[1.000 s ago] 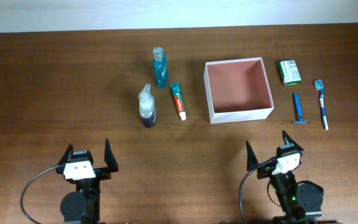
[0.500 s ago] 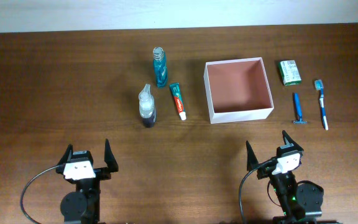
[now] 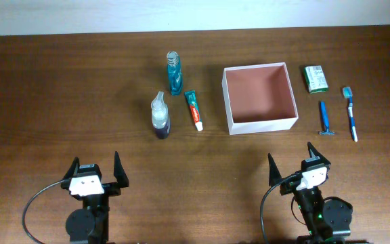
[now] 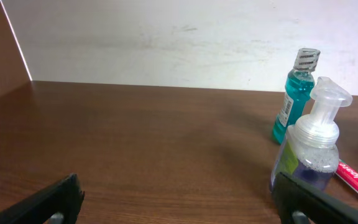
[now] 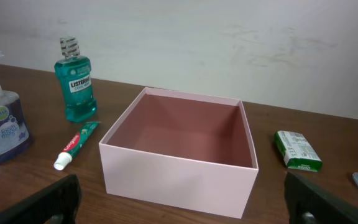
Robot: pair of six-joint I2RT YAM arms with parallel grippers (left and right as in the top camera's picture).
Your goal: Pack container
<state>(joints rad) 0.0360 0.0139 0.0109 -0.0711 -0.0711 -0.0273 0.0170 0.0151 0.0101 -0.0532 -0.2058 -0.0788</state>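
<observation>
Reading LISTERINE, the teal bottle (image 5: 74, 84) stands near the container (image 5: 178, 179); left gripper (image 3: 97, 163) and right gripper (image 3: 291, 158) gape wide.

On the desk (image 3: 59, 88) the container (image 3: 263, 125) sits right of centre. Just to its left lies the toothpaste tube (image 3: 193, 110), with the soap dispenser (image 3: 160, 116) further left. The mouthwash bottle (image 3: 174, 73) stands behind these two. Right of the container are the packet (image 3: 315, 78) at the back, the razor (image 3: 324, 118) nearer the front and the toothbrush (image 3: 351, 113) outermost. The left end effector (image 3: 97, 164) and right end effector (image 3: 293, 160) sit at the near edge, well apart from everything.
</observation>
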